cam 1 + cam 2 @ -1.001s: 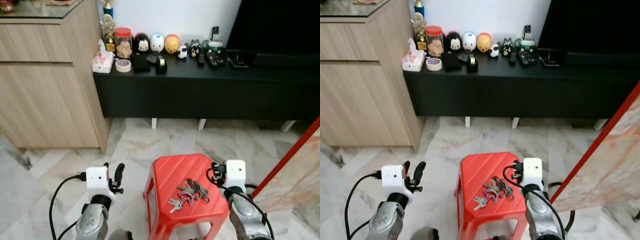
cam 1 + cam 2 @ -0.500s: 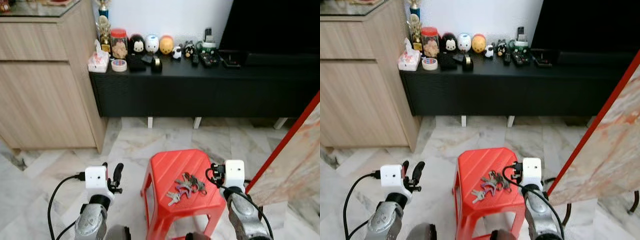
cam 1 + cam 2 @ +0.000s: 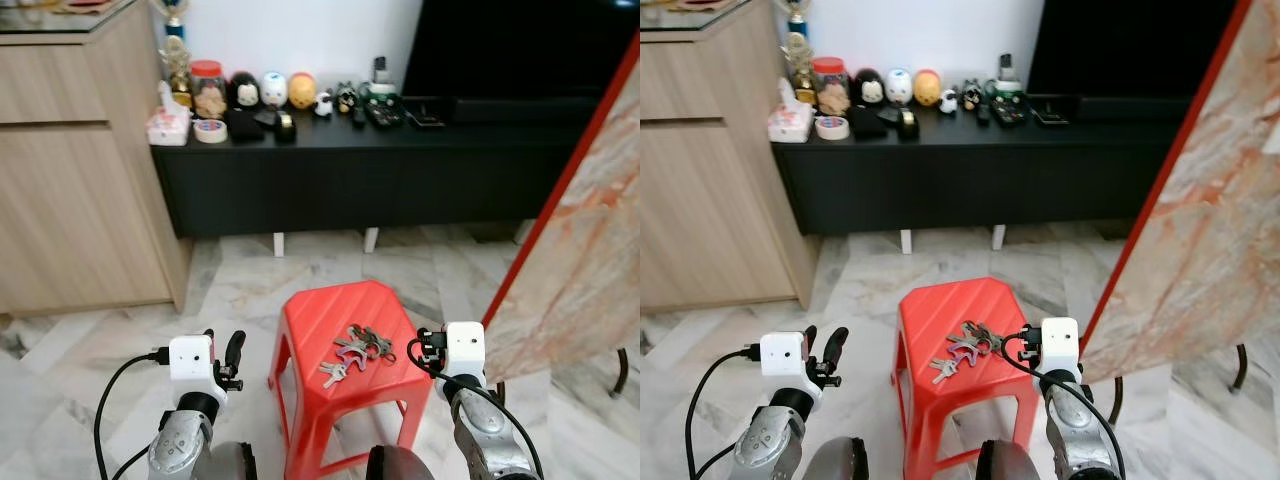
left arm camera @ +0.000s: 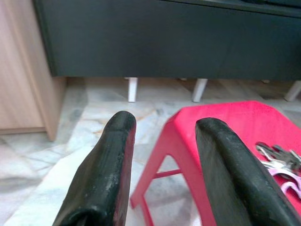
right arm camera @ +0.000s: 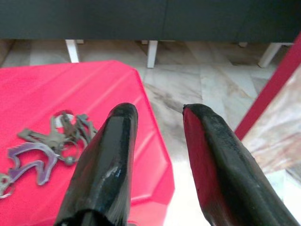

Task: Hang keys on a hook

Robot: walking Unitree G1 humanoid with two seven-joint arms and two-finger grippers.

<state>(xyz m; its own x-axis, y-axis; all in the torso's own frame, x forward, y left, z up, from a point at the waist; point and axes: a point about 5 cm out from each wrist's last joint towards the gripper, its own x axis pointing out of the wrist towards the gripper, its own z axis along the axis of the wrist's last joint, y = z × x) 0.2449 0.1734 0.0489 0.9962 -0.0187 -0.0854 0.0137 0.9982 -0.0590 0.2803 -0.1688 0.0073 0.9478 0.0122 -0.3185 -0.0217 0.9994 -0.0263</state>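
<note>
A bunch of keys with a purple tag lies on top of a red plastic stool right in front of me. My left gripper is held low to the left of the stool, open and holding nothing. My right gripper hovers at the stool's right edge, beside the keys, also open and holding nothing. In the right wrist view the keys lie just off to one side of the spread fingers. The left wrist view looks past its fingers at the stool's corner and the keys.
A long black console with figurines, tape and remotes runs along the back wall. A wooden cabinet stands at the left. A marble slab with a red edge leans close at the right. Marble floor surrounds the stool.
The whole picture has shifted, so the camera has moved; the slab at the right now looms larger. The keys still lie on the stool and both grippers stay open.
</note>
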